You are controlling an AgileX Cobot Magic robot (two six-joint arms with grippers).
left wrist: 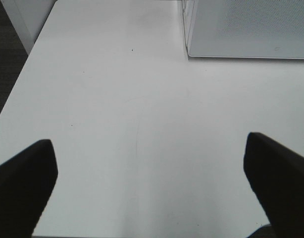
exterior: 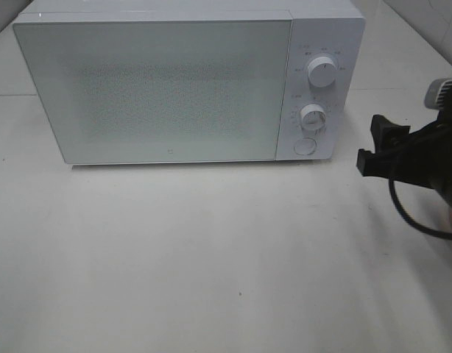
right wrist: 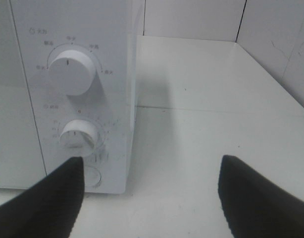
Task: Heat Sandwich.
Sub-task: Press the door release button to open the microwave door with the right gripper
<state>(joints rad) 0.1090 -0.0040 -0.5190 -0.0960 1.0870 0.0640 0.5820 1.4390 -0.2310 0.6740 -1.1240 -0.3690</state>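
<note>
The sandwich shows in none of my views, so I cannot tell where it is or how it looks. The microwave is a smooth white box with its door shut; the pane is frosted and finely dotted. It has two round knobs and one flat round button. My left fingers, black and blunt, stand wide apart over the matte white worktop, gripping nothing; my right fingers stand apart too, empty, near the knobs.

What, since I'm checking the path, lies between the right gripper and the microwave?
Nothing; only bare table separates right gripper and microwave, seen in the exterior high view.
</note>
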